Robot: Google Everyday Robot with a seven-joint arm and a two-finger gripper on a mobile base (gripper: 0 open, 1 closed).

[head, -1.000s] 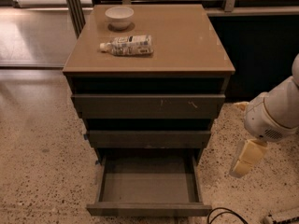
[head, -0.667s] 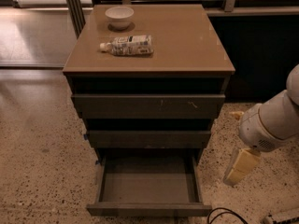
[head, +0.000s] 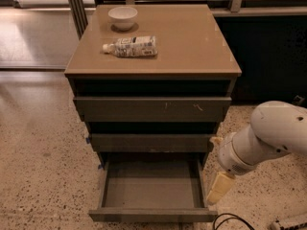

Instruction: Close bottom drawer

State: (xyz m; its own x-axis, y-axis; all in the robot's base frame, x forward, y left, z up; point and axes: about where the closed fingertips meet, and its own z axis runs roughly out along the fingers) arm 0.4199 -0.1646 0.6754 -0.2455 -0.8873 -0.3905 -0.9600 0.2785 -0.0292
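- Gripper (head: 218, 187): cream-coloured, hanging below the white arm (head: 271, 131), low and just beside the right front corner of the open drawer, outside its box. It is fully open; nothing is seen in its grasp.
- Bottom drawer (head: 152, 215): lowest of three, pulled well out toward the camera, with an empty grey interior. Its flat front panel faces the viewer and lies nearest the lower edge of the view.
- Placement, judged: the gripper sits to the side of the drawer, not before it. A closing push would need contact on the front panel, so it must probably come round ahead of that face first.
- Middle drawer front (head: 151, 142) and top drawer front (head: 151, 109): both protrude slightly from the carcass, the top one bearing small pale scratches. Neither is the target.
- Cabinet top (head: 196, 42): tan, carrying a white bowl (head: 123, 17) near the back left and a plastic bottle (head: 130, 47) lying on its side in front of the bowl.
- Floor (head: 43, 176): speckled terrazzo; a dark cable (head: 230, 220) loops near the drawer's right front corner, a possible snag for the arm.
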